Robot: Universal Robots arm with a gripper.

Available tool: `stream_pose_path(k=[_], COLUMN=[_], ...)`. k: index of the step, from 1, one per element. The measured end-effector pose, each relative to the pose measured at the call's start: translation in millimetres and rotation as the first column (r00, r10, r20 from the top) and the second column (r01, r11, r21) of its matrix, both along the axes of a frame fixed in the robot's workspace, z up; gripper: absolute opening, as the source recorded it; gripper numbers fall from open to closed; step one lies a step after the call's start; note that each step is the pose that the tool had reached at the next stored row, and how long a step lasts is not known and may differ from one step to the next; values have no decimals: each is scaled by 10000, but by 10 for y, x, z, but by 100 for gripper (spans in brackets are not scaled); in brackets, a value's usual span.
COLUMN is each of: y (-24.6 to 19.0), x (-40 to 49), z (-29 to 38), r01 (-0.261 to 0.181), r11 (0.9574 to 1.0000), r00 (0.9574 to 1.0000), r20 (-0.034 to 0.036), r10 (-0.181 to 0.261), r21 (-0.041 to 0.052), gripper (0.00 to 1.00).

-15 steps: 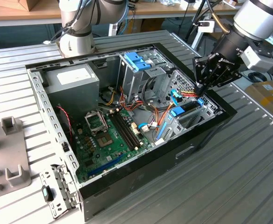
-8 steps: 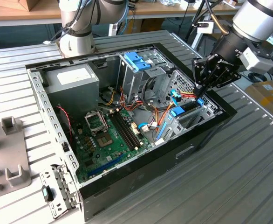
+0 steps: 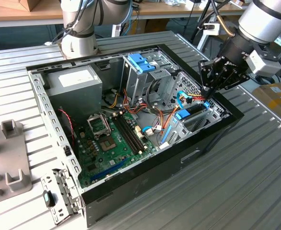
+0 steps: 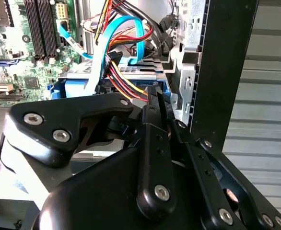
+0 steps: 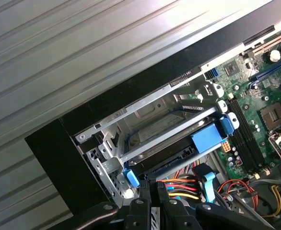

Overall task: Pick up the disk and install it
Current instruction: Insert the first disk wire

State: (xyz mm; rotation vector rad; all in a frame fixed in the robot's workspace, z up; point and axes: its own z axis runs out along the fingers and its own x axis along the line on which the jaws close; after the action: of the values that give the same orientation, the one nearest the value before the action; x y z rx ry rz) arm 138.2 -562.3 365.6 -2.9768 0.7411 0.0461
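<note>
In the exterior view, the gripper [image 3: 208, 91] hung over the computer case [image 3: 131, 187] at its corner toward the exterior view's right, just above the disk [image 3: 192, 111] seated in the drive bay; the case lay on the ribbed desk [image 3: 236, 182]. In the second wrist view, the fingers [image 4: 155, 103] looked nearly closed, gripping coloured cables [image 4: 126, 79]. In the first wrist view, the disk [image 5: 171, 152] sat in its metal bay, blue carrier tab [image 5: 208, 136] facing the motherboard [image 5: 270, 96].
</note>
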Motion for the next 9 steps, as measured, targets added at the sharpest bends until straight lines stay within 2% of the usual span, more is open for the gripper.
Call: stream_pose_path(k=[4, 6, 9], y=[1, 0, 0], x=[-1, -1, -1], z=[-2, -2, -2], r01=[1, 1, 1], r11=[10000, 10000, 10000], r00=[10000, 10000, 10000], r20=[1, 1, 1], r10=[-1, -1, -1], r21=[-15, -72, -75], gripper=[17, 17, 17])
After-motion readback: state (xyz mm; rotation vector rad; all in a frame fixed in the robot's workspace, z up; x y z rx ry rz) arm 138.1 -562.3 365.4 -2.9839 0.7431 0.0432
